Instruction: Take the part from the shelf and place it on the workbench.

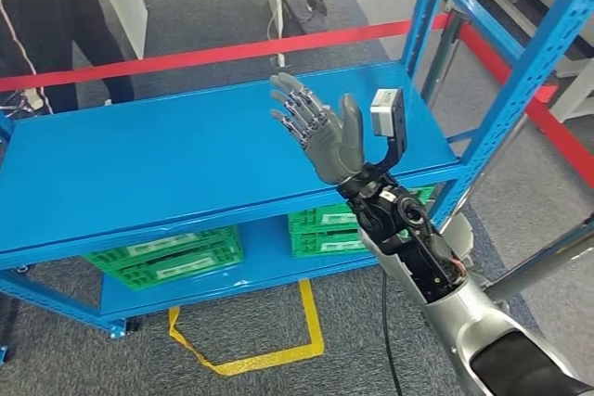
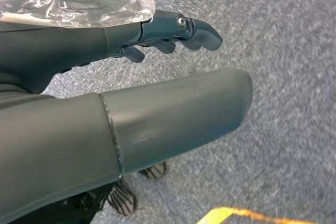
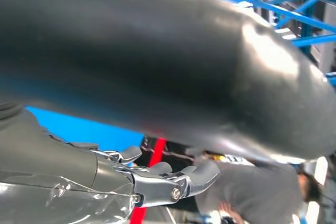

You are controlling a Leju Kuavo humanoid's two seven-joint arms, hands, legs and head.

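The robot's right hand (image 1: 329, 132) is raised above the far right part of the blue metal shelf board (image 1: 161, 159), palm turned up and toward the camera, its grey fingers (image 1: 298, 108) spread apart and holding nothing. Its silver arm (image 1: 448, 294) comes in from the near right, with a small grey wrist camera block (image 1: 387, 116) standing just right of the hand. In the right wrist view the thick dark thumb (image 3: 178, 66) crosses the frame, with the shiny fingers (image 3: 174, 179) extended beneath it and nothing between them. The left hand (image 2: 118, 98) hangs over grey carpet (image 2: 285, 35); its thick grey thumb (image 2: 178, 114) and darker fingers (image 2: 178, 27) lie straight and apart, gripping nothing. I cannot tell where the part is: no part lies on the top board. On the lower shelf level sit two stacks of green plastic crates (image 1: 168, 257), one to the left and one (image 1: 329, 229) to the right, under the hand. A red barrier tape (image 1: 210, 55) runs across behind the shelf, and a person in dark trousers (image 1: 63, 34) stands beyond it at the far left. Yellow tape (image 1: 280, 345) marks the carpet in front of the shelf, and the blue upright frame (image 1: 511, 90) rises at the right.
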